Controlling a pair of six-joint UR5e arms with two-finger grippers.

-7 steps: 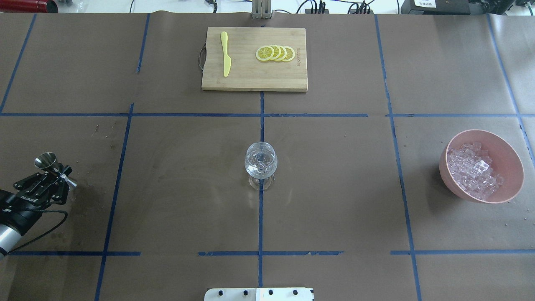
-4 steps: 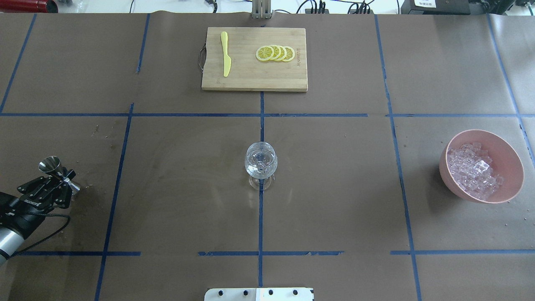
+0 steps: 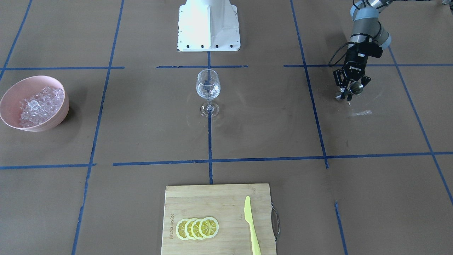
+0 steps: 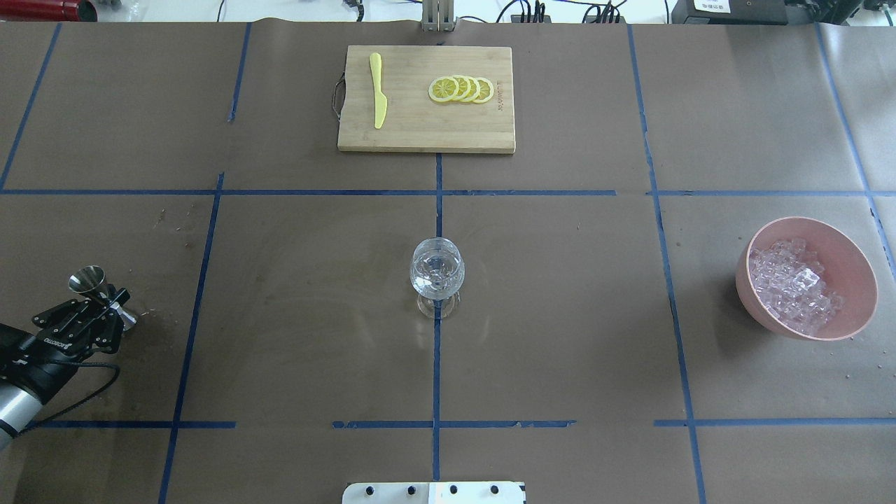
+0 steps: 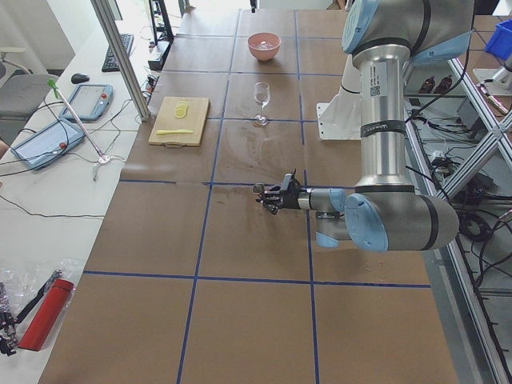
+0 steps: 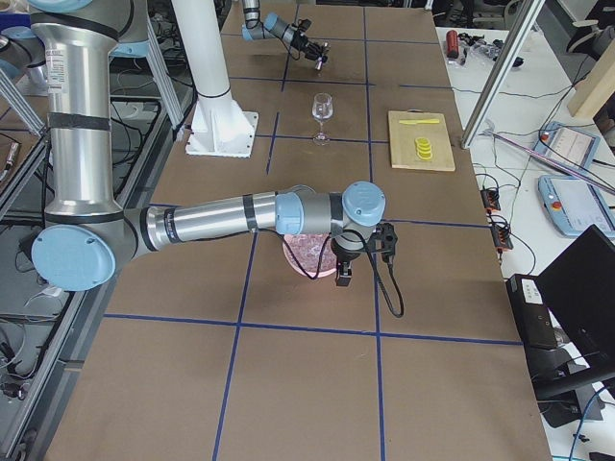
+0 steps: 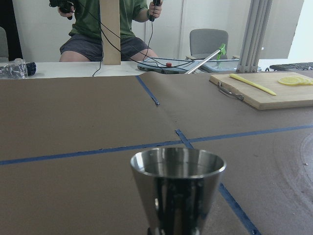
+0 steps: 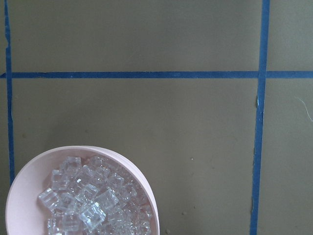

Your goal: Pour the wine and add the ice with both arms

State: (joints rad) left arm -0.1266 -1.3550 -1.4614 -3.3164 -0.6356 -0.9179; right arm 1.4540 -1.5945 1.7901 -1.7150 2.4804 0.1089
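Observation:
My left gripper (image 4: 106, 308) is shut on the waist of a steel jigger (image 4: 87, 280) at the table's left edge, low over the paper. It also shows in the front view (image 3: 348, 92) and the left side view (image 5: 268, 196). The jigger (image 7: 177, 188) stands upright in the left wrist view. A clear wine glass (image 4: 437, 276) stands at the table's middle. The ice (image 4: 794, 290) fills a pink bowl (image 4: 857, 259) at the right. My right gripper (image 6: 343, 279) hangs over that bowl, and it is open. The right wrist view shows the ice (image 8: 93, 205) below.
A bamboo cutting board (image 4: 420, 136) at the far middle carries lemon slices (image 4: 462, 89) and a yellow knife (image 4: 378, 91). The white robot base (image 3: 208, 24) stands at the near edge. A person (image 7: 107, 29) sits beyond the table's far side.
My left gripper has moved a little back towards the robot's side with the jigger still in it. The glass and the bowl have not moved.

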